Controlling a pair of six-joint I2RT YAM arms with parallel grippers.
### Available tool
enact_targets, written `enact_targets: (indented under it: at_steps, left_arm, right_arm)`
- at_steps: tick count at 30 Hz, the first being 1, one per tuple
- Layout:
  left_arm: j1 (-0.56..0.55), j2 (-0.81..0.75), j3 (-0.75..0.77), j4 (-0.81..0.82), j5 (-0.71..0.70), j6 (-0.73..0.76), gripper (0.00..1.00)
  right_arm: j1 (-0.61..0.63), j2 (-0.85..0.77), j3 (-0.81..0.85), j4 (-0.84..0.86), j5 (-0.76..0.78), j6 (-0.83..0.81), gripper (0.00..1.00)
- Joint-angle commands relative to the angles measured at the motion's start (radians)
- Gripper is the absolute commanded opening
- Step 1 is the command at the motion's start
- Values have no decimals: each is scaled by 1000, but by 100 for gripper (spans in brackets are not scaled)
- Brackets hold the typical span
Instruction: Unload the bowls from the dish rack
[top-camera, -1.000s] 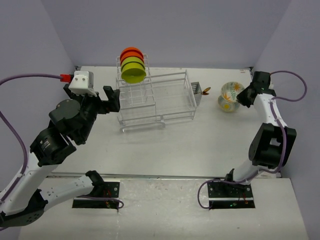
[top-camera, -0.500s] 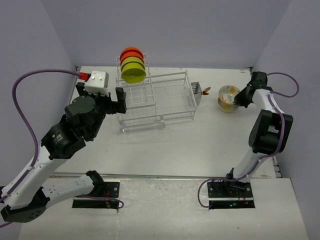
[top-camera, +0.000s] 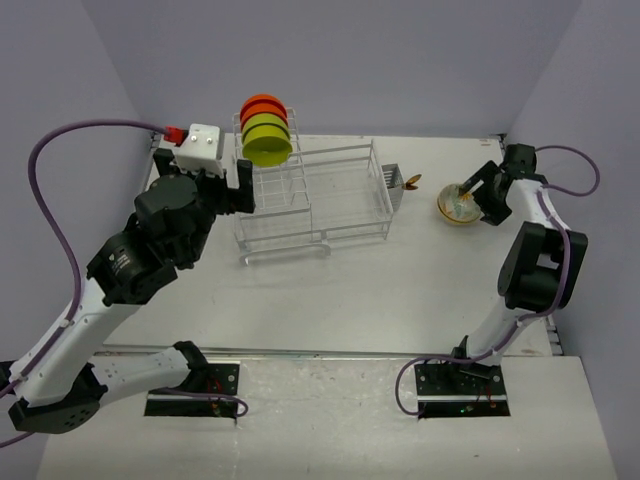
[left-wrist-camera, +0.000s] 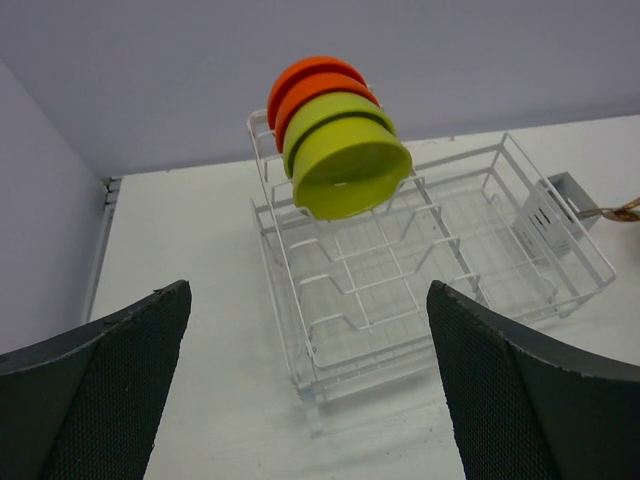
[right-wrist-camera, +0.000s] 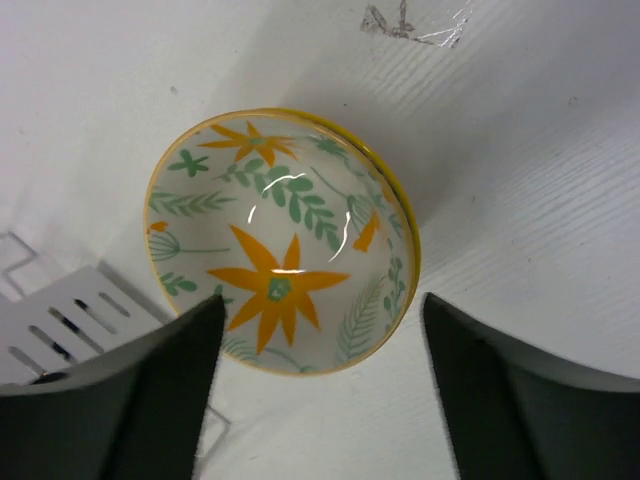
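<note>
Two nested whitish bowls painted with yellow-orange flowers and green leaves (right-wrist-camera: 280, 240) sit upright on the white counter (top-camera: 350, 290) at the far right, well apart from the white wire dish rack (top-camera: 320, 200), while the right end effector (right-wrist-camera: 322, 300) hangs over them with its fingers spread apart, one on each side of the rim and neither pressing on it. The rest of the bowls stand on edge in the rack's taller slotted section at its left end, lime-green ones (left-wrist-camera: 345, 165) in front and orange-red ones (left-wrist-camera: 310, 85) packed close behind them, open sides turned toward the camera on the left wrist. The rack's lower section holds no dishes, and its small cutlery basket (top-camera: 391, 180) hangs on the end nearest the flowered bowls. The left end effector (left-wrist-camera: 308, 290) hovers just beside the rack's left end, fingers wide apart and gripping nothing
</note>
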Motion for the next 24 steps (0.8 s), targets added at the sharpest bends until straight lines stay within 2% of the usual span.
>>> enact_targets:
  at_steps: [1,4,7,10,13,15,17,19,21,24]
  left_arm:
    - [1,44,107,-8,-75,70,100]
    - [1,82,163,-22,-83,81,100]
    - [1,119,166,9,-66,111,100]
    - [1,203,149,67,-111,242,100]
    - [1,306,163,149,-242,393,100]
    - [1,350,140,241,-283,559,100]
    - [15,367,112,384,-255,677,100]
    - [53,422,144,400,-173,702,99]
    - [69,505,178,397,-197,725,85]
    - [89,561,216,362,-181,728,83]
  right_arm:
    - [-4,-122,8,-1,5,7,91]
    - [-4,-202,22,-21,18,12,99]
    - [0,-277,23,-31,10,12,99]
    - [55,-401,-27,-9,-44,-25,99]
    - [160,-553,-98,-1,-145,-91,99]
    - [236,-686,-191,31,-192,-112,99]
    - [261,-772,-265,62,-240,-94,99]
    - [263,-869,-357,91,-305,-89,99]
    - [263,-915,-408,94,-335,-94,99]
    - [263,-966,-400,59,-335,-111,99]
